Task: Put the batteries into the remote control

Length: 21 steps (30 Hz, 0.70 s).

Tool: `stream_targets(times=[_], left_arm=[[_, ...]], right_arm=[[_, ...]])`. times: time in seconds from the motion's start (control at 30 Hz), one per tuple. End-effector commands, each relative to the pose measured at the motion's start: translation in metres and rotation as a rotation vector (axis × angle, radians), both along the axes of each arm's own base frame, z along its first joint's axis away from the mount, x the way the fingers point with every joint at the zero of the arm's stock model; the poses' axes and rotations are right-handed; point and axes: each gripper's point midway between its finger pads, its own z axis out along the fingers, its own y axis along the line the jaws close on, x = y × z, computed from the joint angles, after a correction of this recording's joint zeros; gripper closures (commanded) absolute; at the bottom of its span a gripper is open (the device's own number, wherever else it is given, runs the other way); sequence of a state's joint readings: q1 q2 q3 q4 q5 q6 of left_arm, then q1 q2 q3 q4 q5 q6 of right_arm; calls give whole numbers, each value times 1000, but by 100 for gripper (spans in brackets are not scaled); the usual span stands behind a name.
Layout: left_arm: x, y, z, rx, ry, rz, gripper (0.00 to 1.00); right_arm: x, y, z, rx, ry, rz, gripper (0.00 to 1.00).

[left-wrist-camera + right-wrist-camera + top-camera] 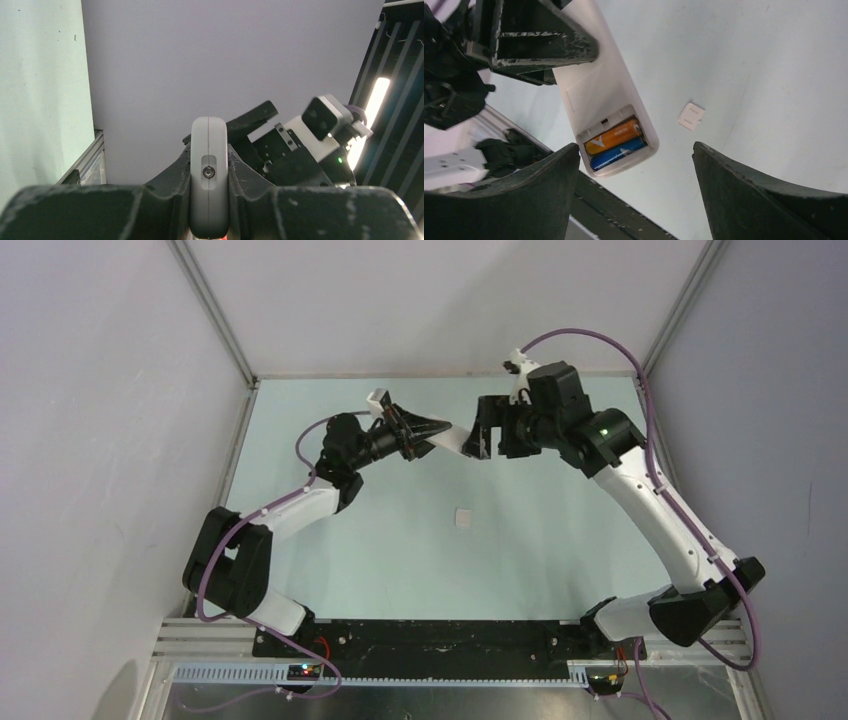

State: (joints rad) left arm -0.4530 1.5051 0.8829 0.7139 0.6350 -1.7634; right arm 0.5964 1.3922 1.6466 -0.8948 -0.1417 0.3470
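Note:
My left gripper (412,432) is shut on the white remote control (452,438) and holds it in the air, pointing right. In the left wrist view the remote's end (209,175) is clamped between both fingers. In the right wrist view the remote's plain back (599,90) shows with its compartment open; the orange battery (614,136) and the blue battery (618,154) lie side by side inside it. My right gripper (484,430) is open and empty, its jaws wide apart, just beyond the remote's free end (634,195).
A small white battery cover (462,517) lies flat on the pale green table, below the grippers; it also shows in the right wrist view (690,116). Grey walls enclose the table on three sides. A black rail runs along the near edge.

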Motion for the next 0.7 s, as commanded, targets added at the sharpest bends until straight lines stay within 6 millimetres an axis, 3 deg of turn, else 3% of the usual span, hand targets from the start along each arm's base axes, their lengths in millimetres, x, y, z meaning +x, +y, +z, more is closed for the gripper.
stream_targets(times=[0.0,0.1,0.5,0.67], left_arm=[[-20,1,52,-56,-184,-60,100],[-19,0,50,-49,-192,-67,100],[-21,-4,48,-7,-291,-91,100],[-21,-5,42,2,-285,-95,100]], right_arm=[[0,-16,24,182,31,-96,14],[-6,-15,30,287,51,-83,13],[-5,-19,55,425,13,-118,15],[-2,-27,66,405,-79,-134,36]])
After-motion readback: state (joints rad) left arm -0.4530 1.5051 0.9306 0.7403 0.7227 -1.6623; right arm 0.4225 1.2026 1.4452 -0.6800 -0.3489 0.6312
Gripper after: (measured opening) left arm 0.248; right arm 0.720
